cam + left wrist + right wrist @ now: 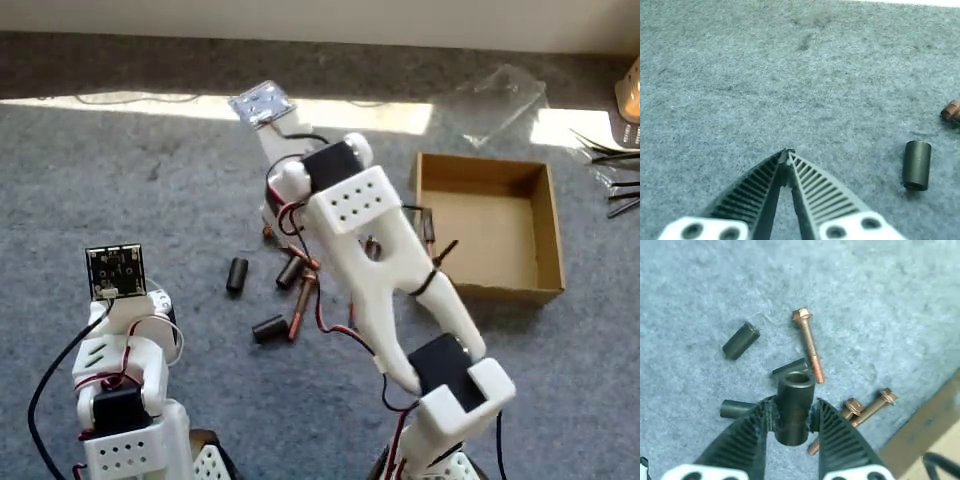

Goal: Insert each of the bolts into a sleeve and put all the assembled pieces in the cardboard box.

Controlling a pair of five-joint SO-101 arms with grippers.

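Sleeve [795, 410] upright in right gripper's [794, 402] clamp, right wrist view; left gripper [788, 155] tips together.

Four sleeves [741, 340], four bolts [808, 345], one cardboard box [510, 293].

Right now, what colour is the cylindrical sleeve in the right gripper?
That cylindrical sleeve is matte black; right wrist view shows it best.
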